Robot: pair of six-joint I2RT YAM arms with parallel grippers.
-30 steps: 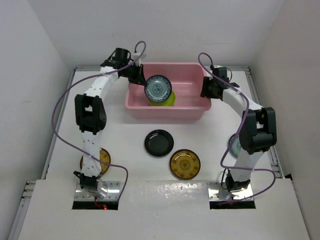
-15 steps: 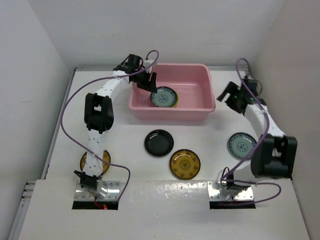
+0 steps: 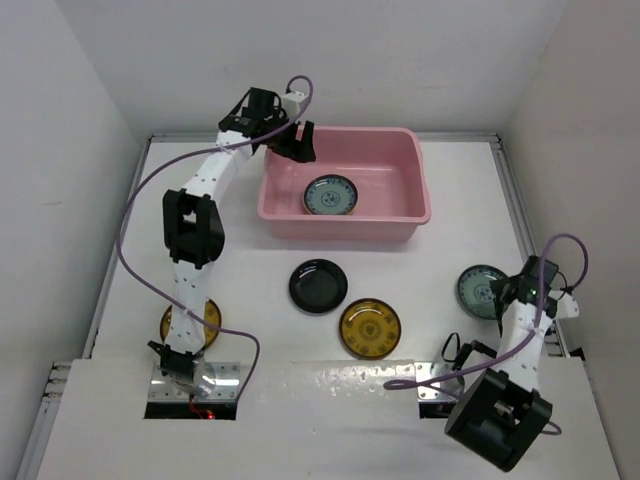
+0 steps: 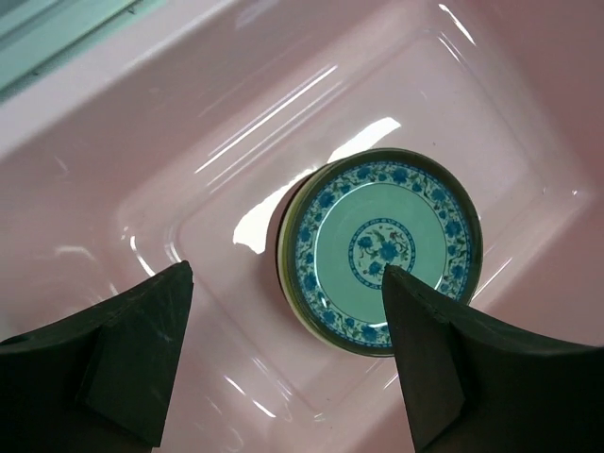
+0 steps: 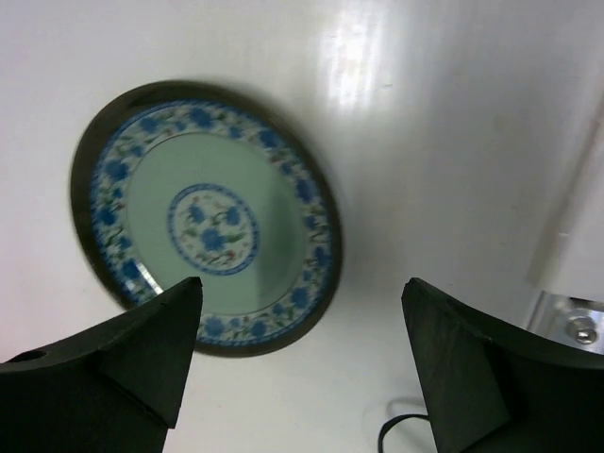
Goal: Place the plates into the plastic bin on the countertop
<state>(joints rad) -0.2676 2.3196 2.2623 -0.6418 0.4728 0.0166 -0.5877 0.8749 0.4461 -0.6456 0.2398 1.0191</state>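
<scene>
plastic bin [image 3: 345, 225] long axis left-right, teal plate [image 3: 330, 194] flat inside, face up

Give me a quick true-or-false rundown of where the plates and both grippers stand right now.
1. A teal plate lies inside the pink bin. True.
2. The left gripper is shut on that plate. False: it is open and empty, above the bin.
3. The black plate is in the bin. False: it lies on the countertop, in front of the bin.
4. The right gripper is open over a second teal plate on the countertop. True.
</scene>
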